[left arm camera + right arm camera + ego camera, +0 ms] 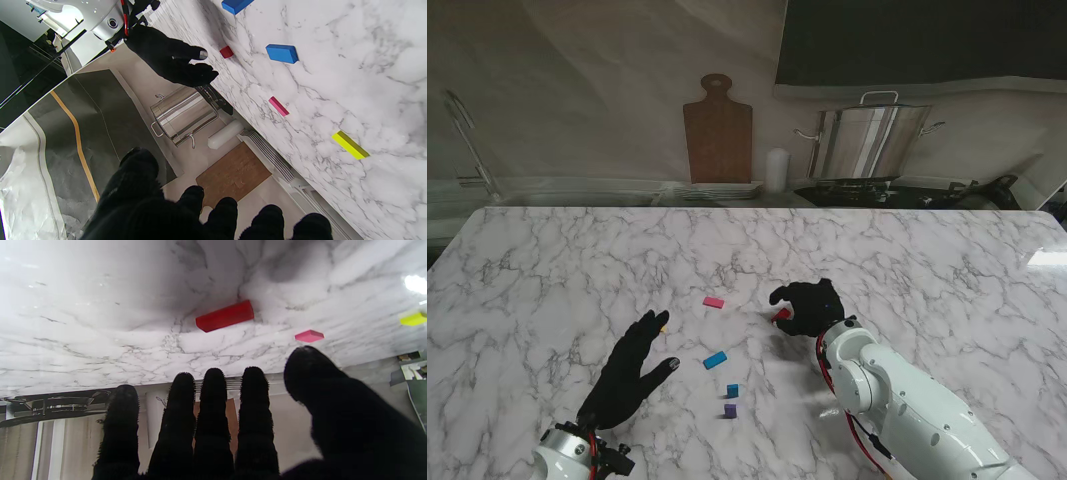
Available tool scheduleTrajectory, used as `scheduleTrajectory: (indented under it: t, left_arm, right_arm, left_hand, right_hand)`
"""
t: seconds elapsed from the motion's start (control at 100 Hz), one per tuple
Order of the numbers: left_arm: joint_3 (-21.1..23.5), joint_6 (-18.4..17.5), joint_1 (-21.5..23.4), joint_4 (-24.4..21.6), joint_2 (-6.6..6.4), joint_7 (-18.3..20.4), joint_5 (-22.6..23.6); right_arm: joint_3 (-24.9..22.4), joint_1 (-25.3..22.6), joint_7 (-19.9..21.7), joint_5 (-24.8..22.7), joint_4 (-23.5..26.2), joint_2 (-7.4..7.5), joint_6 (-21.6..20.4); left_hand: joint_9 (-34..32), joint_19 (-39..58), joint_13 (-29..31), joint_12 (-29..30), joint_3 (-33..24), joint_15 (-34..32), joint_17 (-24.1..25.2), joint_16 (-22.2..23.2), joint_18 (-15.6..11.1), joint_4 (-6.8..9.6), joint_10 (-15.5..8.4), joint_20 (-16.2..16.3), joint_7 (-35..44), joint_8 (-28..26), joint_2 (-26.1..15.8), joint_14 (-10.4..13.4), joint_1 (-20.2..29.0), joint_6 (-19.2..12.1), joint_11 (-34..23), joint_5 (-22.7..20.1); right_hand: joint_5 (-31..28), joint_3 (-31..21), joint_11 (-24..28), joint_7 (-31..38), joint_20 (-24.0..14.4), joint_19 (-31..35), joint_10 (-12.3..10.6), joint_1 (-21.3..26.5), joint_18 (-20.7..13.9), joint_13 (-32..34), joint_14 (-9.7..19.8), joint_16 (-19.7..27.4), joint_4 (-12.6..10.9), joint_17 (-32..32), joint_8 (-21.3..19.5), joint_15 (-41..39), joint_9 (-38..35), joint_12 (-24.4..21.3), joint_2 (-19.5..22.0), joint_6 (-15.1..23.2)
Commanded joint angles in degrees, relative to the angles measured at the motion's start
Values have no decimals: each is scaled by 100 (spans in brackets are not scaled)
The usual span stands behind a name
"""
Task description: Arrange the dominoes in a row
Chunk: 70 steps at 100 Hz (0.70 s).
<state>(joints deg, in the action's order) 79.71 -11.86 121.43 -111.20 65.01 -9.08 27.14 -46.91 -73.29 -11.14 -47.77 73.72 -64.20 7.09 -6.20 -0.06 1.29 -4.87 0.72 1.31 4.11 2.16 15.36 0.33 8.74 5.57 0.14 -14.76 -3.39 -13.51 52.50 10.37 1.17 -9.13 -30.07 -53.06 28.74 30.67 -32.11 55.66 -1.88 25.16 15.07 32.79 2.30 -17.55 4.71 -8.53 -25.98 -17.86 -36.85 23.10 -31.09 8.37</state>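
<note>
Right hand [810, 306] hovers over the red domino [782, 314] near the middle of the marble counter [547, 270], fingers [213, 400] curled and part open, gripping nothing, the domino lying just beyond the fingertips. Left hand [632, 370] is spread wide and empty towards the near edge, a yellow domino [350, 145] at its fingertip. Between the hands lie a pink domino [714, 302], a blue domino [715, 360], a small blue block [732, 390] and a purple block [730, 410], the last two close together.
</note>
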Motion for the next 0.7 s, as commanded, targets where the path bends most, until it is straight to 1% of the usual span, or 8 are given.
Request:
scheduleTrajectory:
  t: [0.0, 0.11, 0.18, 0.33, 0.45, 0.69]
  left_arm:
    - [-36, 39, -3, 25, -4, 101, -1]
    - [-58, 64, -16, 34, -9, 116, 13]
    - [-69, 75, -23, 41, -12, 123, 22]
    - [-76, 83, -32, 56, -16, 142, 24]
    - [-79, 105, -29, 47, -15, 147, 16]
    - [-74, 108, -32, 47, -14, 146, 8]
  right_arm:
    - [61, 75, -26, -91, -149, 0, -30]
    - [254, 242, -167, -134, -411, -14, -78]
    - [393, 361, -272, -196, -573, -20, -96]
    - [722, 618, -425, -234, -885, -50, -135]
    - [987, 811, -572, -236, -1116, -95, -131]
    - [1408, 1122, -811, -246, -1521, -174, -57]
  left_hand:
    - [129, -72, -161, 38, 8, 53, -21, -104, -23, 5, -52, -26, -83, 63, -44, 14, 113, -31, 36, 150]
    - [127, -71, -162, 35, 13, 52, -22, -103, -26, 3, -52, -25, -81, 58, -43, 12, 105, -34, 34, 151]
    - [127, -71, -163, 35, 13, 54, -21, -103, -23, 3, -59, -25, -82, 57, -45, 20, 104, -37, 35, 152]
    - [129, -71, -160, 36, 10, 52, -22, -103, -26, 4, -49, -25, -85, 56, -41, 12, 108, -29, 37, 152]
    - [128, -70, -165, 36, 11, 55, -22, -104, -26, 4, -53, -24, -86, 57, -45, 19, 106, -35, 37, 152]
    - [129, -70, -161, 39, 11, 52, -21, -104, -25, 4, -51, -23, -88, 60, -47, 15, 106, -35, 38, 152]
  right_hand:
    - [211, -236, 114, 101, -68, 102, -76, 162, -95, 53, 76, -54, -69, -15, -115, -130, 251, 69, -123, 304]
    - [312, -325, 108, 144, -69, 130, -95, 196, -120, 34, 89, -42, -48, -36, -154, -152, 289, 65, -197, 507]
    - [358, -373, 123, 178, -79, 174, -92, 216, -135, 32, 78, -46, -34, -64, -178, -190, 297, 69, -261, 707]
    - [324, -512, 234, 318, -121, 332, -103, 304, -176, 60, 79, -96, 4, -143, -238, -364, 296, 123, -443, 1014]
    - [264, -630, 343, 433, -149, 462, -144, 394, -215, 69, 79, -160, 34, -194, -273, -553, 296, 185, -583, 1184]
    - [96, -815, 627, 733, -173, 716, -217, 587, -288, 148, 89, -276, 72, -336, -406, -915, 223, 375, -734, 1366]
